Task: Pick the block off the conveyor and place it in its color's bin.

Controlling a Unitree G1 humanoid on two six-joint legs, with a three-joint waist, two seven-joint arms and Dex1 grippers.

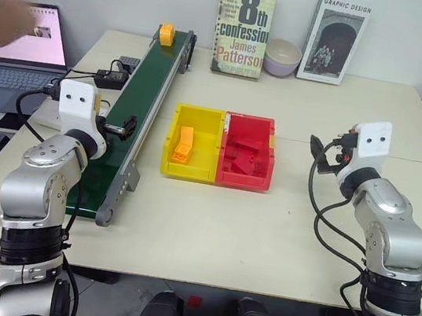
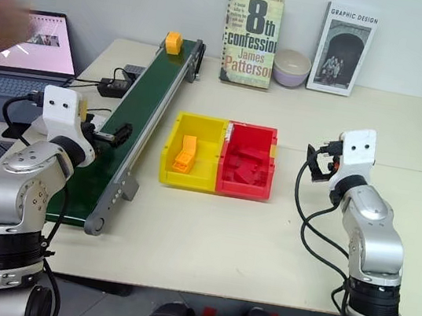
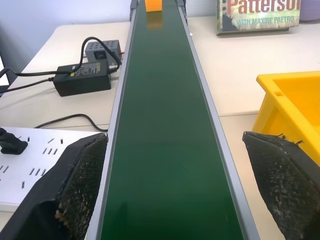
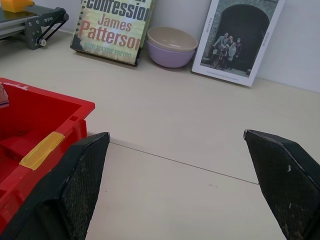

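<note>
The yellow-orange block [image 1: 167,34] sits at the far end of the dark green conveyor [image 1: 145,92], and it also appears far up the belt in the left wrist view as the block [image 3: 154,4]. My left gripper [image 1: 124,126] hovers over the near half of the belt, open, its fingers [image 3: 82,170] straddling the rails with nothing between them. The yellow bin [image 1: 200,111] stands right of the conveyor, joined to a red bin [image 1: 243,179]. My right gripper [image 1: 323,151] hangs open and empty above the table, right of the red bin.
A person's blurred hand [image 1: 2,12] is above the laptop [image 1: 14,65] at the far left. A power adapter [image 1: 110,78] and cables lie left of the belt. Two books [image 1: 243,28] and a bowl [image 1: 282,57] line the back wall. Orange pieces [image 1: 183,144] lie in the yellow bin.
</note>
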